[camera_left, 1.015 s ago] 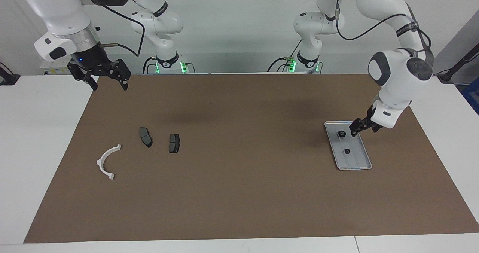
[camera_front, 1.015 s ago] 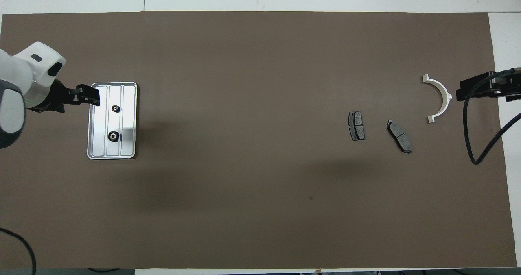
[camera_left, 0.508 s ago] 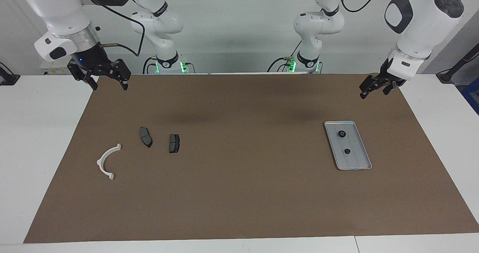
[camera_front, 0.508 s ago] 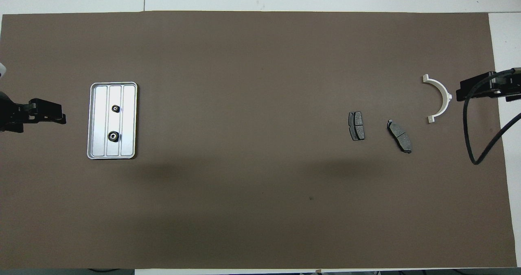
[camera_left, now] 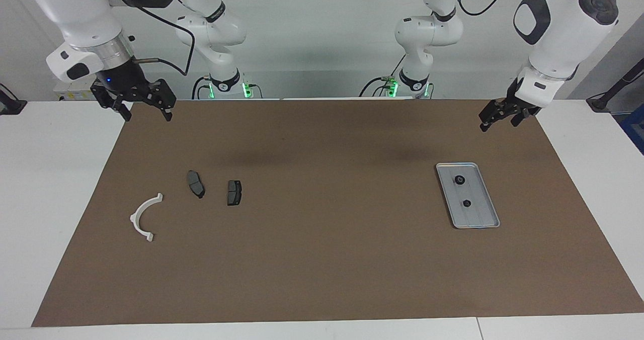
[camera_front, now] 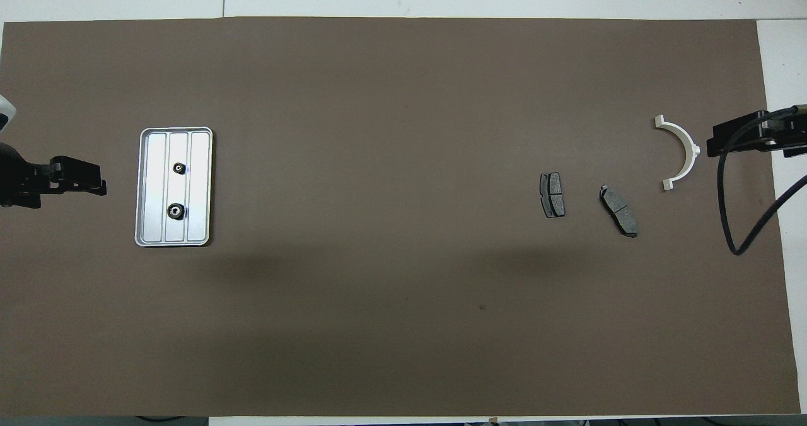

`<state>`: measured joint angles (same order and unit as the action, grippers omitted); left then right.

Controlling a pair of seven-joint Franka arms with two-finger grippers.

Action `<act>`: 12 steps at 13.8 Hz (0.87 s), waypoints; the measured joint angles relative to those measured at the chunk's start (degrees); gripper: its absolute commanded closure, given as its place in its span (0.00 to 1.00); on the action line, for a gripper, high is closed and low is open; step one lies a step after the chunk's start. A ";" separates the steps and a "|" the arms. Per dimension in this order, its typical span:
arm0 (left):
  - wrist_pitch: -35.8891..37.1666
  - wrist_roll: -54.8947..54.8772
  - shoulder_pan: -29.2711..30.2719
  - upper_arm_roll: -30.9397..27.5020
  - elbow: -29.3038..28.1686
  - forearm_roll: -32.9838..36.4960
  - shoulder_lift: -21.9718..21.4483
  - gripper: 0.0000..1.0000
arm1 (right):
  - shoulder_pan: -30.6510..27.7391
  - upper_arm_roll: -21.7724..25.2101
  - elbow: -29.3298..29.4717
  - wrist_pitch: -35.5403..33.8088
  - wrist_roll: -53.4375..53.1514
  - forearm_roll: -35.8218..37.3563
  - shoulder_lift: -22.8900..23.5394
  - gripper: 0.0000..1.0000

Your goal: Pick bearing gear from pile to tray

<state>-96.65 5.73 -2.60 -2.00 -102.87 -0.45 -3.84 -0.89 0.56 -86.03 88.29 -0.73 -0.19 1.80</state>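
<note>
Brown mat (camera_left: 322, 259): tray (camera_left: 482, 218) below left gripper (camera_left: 498, 117)

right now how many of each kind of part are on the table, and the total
black bearing gears, both in the tray: 2
dark grey pad plates: 2
white half-ring bracket: 1
silver tray: 1
total: 6

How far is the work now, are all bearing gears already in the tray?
Done: two small black gears lie in the tray. In hand: nothing; the left hand and right hand hang open, empty. Left: apparently nothing; only the white bracket and two dark plates remain.
</note>
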 measured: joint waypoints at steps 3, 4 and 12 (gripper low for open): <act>0.83 0.00 0.00 1.13 0.63 0.00 -0.69 0.00 | 0.00 0.00 0.00 0.00 0.00 0.00 -0.10 0.00; 0.81 -0.20 0.00 1.06 0.84 0.00 -0.75 0.00 | 0.00 0.00 0.00 0.00 0.00 0.00 -0.14 0.00; 0.61 -3.13 -0.03 0.72 2.75 0.00 0.49 0.00 | 0.00 0.00 0.00 0.00 0.00 0.00 -0.20 0.00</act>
<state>-96.04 2.60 -2.63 -1.28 -100.12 -0.45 -3.35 -0.89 0.56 -86.03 88.29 -0.73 -0.19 1.60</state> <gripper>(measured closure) 0.000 0.000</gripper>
